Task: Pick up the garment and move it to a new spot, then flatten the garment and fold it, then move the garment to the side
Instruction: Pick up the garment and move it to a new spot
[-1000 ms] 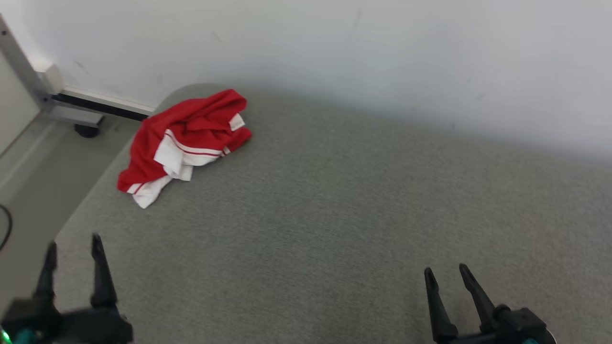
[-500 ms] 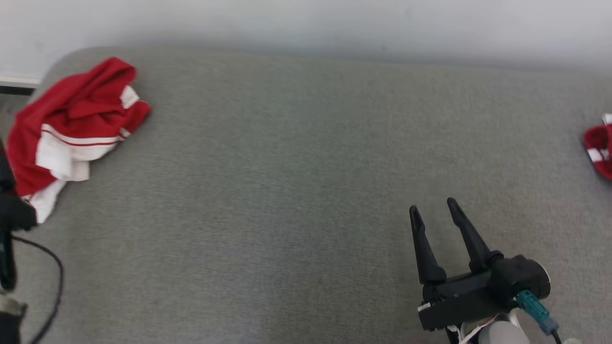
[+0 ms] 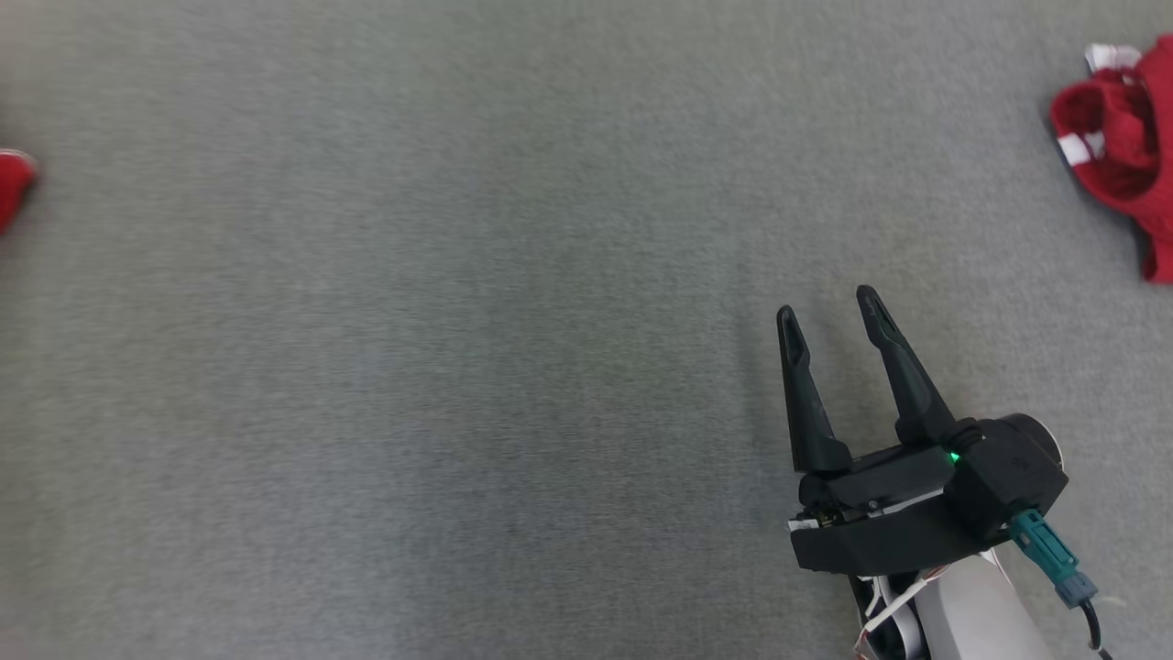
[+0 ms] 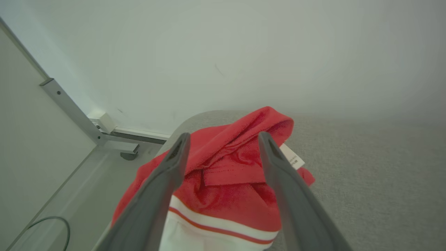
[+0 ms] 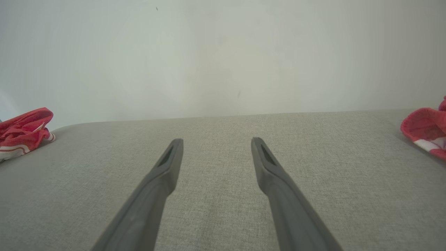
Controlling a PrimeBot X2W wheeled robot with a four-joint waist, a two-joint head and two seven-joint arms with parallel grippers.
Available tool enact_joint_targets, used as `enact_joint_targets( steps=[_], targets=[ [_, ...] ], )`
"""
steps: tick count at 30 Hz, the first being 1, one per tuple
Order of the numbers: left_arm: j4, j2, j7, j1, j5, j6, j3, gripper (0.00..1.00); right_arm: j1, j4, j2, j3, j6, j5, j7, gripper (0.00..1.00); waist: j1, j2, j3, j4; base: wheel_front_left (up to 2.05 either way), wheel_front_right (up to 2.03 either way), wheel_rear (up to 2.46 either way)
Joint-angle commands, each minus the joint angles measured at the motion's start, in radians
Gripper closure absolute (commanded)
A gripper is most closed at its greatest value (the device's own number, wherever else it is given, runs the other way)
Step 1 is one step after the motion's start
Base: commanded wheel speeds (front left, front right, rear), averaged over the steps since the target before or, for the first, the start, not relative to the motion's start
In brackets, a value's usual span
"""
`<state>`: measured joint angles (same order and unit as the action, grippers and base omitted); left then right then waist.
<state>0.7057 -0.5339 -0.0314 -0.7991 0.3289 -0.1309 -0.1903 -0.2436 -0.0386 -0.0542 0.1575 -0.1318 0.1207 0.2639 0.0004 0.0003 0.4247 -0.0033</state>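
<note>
The garment (image 4: 226, 195) lies crumpled at a rounded corner of the counter (image 4: 366, 181), straight ahead of the left gripper (image 4: 223, 137), whose jaws stand wide apart, empty, framing it. Its white striped sleeve (image 4: 212, 235) is nearest the jaws, the red bulk beyond (label (image 4: 292, 157) to their right). The heap's long axis seems to run away from the jaws, roughly in line with them, though bunching hides collar and hem. The right gripper (image 3: 827, 305), jaws likewise apart and empty, has it far off to the left, so the left arm is nearer. A smaller red garment (image 3: 1118, 137) lies ahead-right of the right jaws.
</note>
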Motion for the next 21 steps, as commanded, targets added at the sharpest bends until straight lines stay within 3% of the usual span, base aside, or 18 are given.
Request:
enact_joint_targets(
  steps=[1, 8, 13, 19, 20, 21],
  targets=[
    [0.017, -0.019, 0.002, -0.011, 0.018, 0.002, 0.005, 0.0, -0.012, 0.012, 0.003, 0.003, 0.002, -0.006, 0.0, 0.0, -0.0004, -0.0003, 0.073, -0.073, 0.0, 0.0, 0.0],
    [0.153, -0.065, 0.1, -0.04, 0.094, 0.001, 0.052, 0.0, -0.016, 0.027, 0.001, -0.003, 0.002, -0.011, 0.0, 0.0, -0.0004, -0.0003, 0.089, -0.084, 0.0, 0.0, 0.0],
    [0.235, -0.092, 0.259, -0.027, 0.146, 0.002, 0.131, 0.0, -0.01, 0.023, 0.0, 0.0, 0.002, -0.012, 0.0, 0.0, -0.0004, -0.0003, 0.087, -0.086, 0.0, 0.0, 0.0],
    [0.273, -0.088, 0.308, -0.024, 0.2, 0.001, 0.18, 0.0, -0.005, 0.016, -0.005, 0.004, 0.002, -0.01, 0.0, 0.0, -0.0004, -0.0003, 0.075, -0.082, 0.0, 0.0, 0.0],
    [0.278, -0.087, 0.309, -0.023, 0.2, 0.001, 0.189, 0.47, -0.004, 0.014, -0.006, 0.005, 0.002, -0.01, 0.0, 0.0, -0.0004, -0.0003, 0.071, -0.081, 0.0, 0.0, 0.0],
    [0.278, -0.087, 0.309, -0.023, 0.2, 0.001, 0.189, 0.47, -0.004, 0.014, -0.006, 0.005, 0.002, -0.01, 0.0, 0.0, -0.0004, -0.0003, 0.071, -0.081, 0.0, 0.0, 0.0]
  ],
)
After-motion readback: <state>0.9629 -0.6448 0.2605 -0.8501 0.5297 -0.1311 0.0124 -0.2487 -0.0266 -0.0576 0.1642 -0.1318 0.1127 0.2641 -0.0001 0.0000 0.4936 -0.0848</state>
